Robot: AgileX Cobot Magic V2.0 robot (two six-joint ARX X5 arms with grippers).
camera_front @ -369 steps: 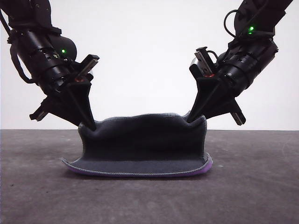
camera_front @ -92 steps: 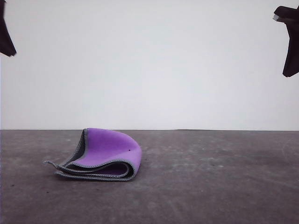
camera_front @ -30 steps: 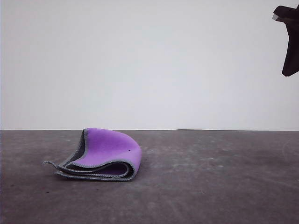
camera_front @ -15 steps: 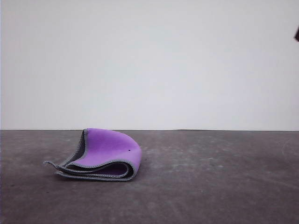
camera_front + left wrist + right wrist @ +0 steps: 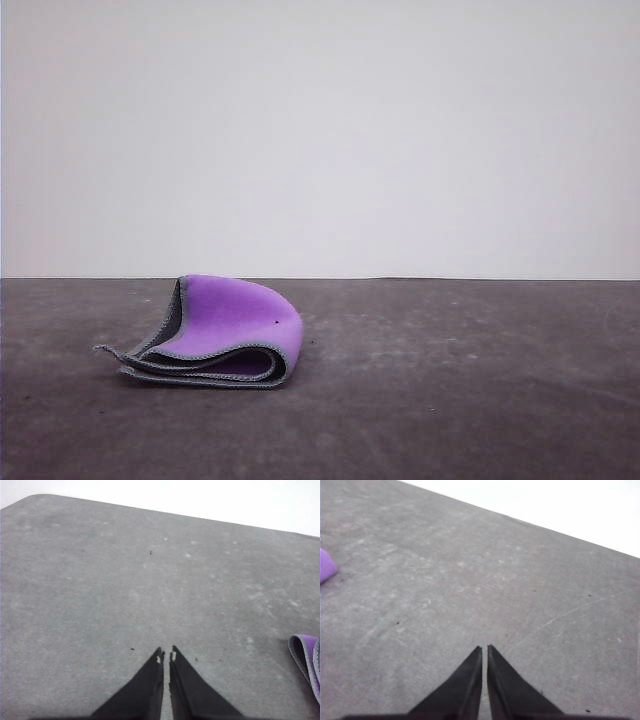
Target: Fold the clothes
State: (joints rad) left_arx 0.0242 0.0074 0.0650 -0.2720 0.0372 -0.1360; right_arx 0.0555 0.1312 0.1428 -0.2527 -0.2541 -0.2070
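The clothes [image 5: 225, 330] lie folded on the dark grey table, left of centre in the front view. The purple face is on top and light grey stitched edges are stacked in layers along the front. A purple corner of the clothes [image 5: 307, 656] also edges into the left wrist view, and a small purple bit of the clothes [image 5: 326, 565] into the right wrist view. My left gripper [image 5: 166, 656] hangs shut above bare table, well apart from the cloth. High over bare table, my right gripper [image 5: 484, 649] is shut too, holding nothing.
The dark grey table [image 5: 460, 390] stretches flat to the right of the cloth, with a plain white wall behind it. Its far rounded corner [image 5: 35, 497] shows in the left wrist view.
The right arm, at the upper right edge of the front view a second ago, has drawn out of that view. The folded cloth has not moved.
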